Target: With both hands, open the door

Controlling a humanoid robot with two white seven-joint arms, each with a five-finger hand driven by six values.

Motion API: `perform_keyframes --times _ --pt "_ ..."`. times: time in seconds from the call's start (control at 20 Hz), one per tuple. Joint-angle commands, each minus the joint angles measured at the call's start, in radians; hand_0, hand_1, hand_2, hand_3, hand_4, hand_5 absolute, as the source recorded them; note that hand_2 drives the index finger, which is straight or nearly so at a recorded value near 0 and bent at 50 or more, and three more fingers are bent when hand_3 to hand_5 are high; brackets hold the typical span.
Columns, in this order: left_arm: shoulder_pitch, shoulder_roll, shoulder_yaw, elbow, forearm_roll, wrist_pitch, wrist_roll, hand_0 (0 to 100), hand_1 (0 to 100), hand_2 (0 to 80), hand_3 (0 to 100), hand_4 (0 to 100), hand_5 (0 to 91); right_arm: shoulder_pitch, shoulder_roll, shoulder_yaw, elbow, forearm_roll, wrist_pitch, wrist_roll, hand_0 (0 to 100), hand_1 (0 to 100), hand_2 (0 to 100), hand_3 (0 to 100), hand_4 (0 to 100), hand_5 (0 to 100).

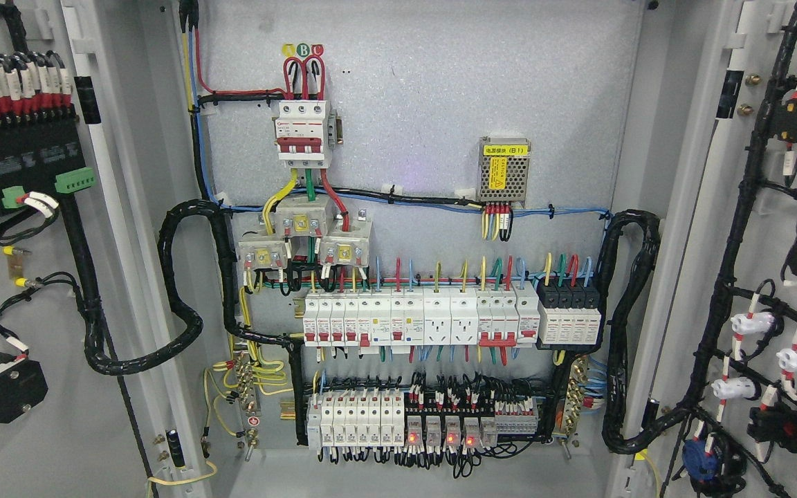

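Note:
Both doors of the grey electrical cabinet stand swung wide open. The left door shows its inner face at the picture's left, with black modules and wiring on it. The right door shows its inner face at the right, carrying black cable looms and white connectors. Between them the cabinet's back panel is fully exposed. Neither of my hands nor any arm appears in the head view.
On the back panel sit a red-and-white main breaker, a row of white breakers, a lower row of relays with red lights and a small power supply. Thick black cable bundles loop from panel to each door.

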Motion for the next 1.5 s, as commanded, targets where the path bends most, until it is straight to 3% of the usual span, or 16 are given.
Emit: perform_keyframes --times 0.0,0.25,0.75,1.45 --pt "-0.033 0.12 0.069 0.124 0.087 0.01 -0.026 29 0 2.7 3 3 0.0 -0.004 -0.011 -0.018 0.045 -0.017 0.0 0.009 22 0 0 0 0 0" --pt "-0.083 0.167 0.069 0.217 0.096 0.01 -0.041 29 0 2.7 3 3 0.0 -0.004 -0.011 -0.018 0.057 -0.039 0.0 0.011 22 0 0 0 0 0" --pt "-0.19 0.186 0.053 0.346 0.095 0.062 -0.051 29 0 2.7 3 4 0.0 -0.009 -0.011 -0.035 0.074 -0.039 -0.003 0.011 22 0 0 0 0 0" --pt "-0.219 0.214 0.052 0.369 0.095 0.063 -0.051 29 0 2.7 3 3 0.0 -0.02 -0.014 -0.024 0.065 -0.035 -0.003 0.012 22 0 0 0 0 0"
